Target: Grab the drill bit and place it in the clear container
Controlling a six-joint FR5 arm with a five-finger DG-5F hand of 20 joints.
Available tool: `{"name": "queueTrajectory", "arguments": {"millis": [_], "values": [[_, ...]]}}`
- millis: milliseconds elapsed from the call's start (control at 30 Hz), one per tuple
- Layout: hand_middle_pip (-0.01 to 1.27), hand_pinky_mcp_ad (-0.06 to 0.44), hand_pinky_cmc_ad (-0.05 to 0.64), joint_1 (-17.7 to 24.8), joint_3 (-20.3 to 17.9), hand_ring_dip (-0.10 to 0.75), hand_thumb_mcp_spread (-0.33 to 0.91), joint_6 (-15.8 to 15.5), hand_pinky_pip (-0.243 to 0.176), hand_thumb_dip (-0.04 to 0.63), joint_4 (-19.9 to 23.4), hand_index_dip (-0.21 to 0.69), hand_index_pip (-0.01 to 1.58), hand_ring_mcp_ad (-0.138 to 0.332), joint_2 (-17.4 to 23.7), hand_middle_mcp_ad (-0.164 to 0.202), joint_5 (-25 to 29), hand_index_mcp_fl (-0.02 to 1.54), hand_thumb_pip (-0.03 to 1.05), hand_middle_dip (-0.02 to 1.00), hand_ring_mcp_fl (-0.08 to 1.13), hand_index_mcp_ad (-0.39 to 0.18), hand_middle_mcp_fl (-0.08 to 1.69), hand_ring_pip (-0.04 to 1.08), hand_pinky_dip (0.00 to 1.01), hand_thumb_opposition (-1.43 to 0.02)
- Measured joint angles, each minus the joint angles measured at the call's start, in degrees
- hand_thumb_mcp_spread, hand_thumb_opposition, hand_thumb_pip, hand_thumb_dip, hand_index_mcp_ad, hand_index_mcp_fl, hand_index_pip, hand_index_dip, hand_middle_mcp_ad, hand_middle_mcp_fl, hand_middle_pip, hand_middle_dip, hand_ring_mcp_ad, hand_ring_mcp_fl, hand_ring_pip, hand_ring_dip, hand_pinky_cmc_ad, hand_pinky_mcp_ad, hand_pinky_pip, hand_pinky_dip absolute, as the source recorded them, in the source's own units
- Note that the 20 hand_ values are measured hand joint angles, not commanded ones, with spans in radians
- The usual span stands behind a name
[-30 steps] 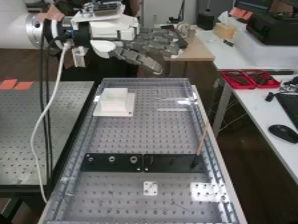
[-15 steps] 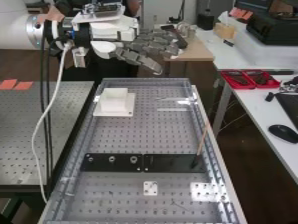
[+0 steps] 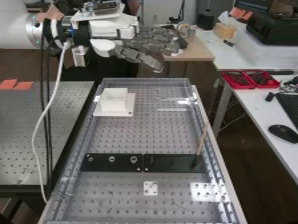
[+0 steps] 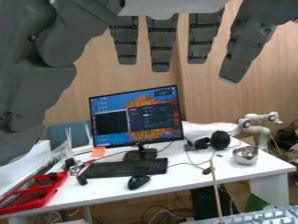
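Two black plates (image 3: 174, 163) lie end to end on the bench (image 3: 120, 192), three small metal pieces (image 3: 112, 159) on the left one; one thin brown stick (image 3: 202, 137), dark-ended, leans at the right one. Which is the drill bit, I cannot tell. The robot hand (image 3: 143, 44), fingers nearly straight, empty, is raised near the far end.

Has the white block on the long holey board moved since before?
No. The white block sits in the same spot, beyond the left end of the black strip, no nearer and no farther.
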Motion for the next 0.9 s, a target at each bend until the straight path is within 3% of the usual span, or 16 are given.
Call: {"name": "queueTrajectory", "arguments": {"millis": [900], "values": [[0.14,0.326,0.45,-0.4,0.0,0.038,0.35,0.1,-0.093,0.07,0.3,0.202,0.09,0.176,-0.1,0.072,-0.5,0.06,0.21,0.19,0.01,-0.087,0.07,0.1,0.37,-0.69]]}}
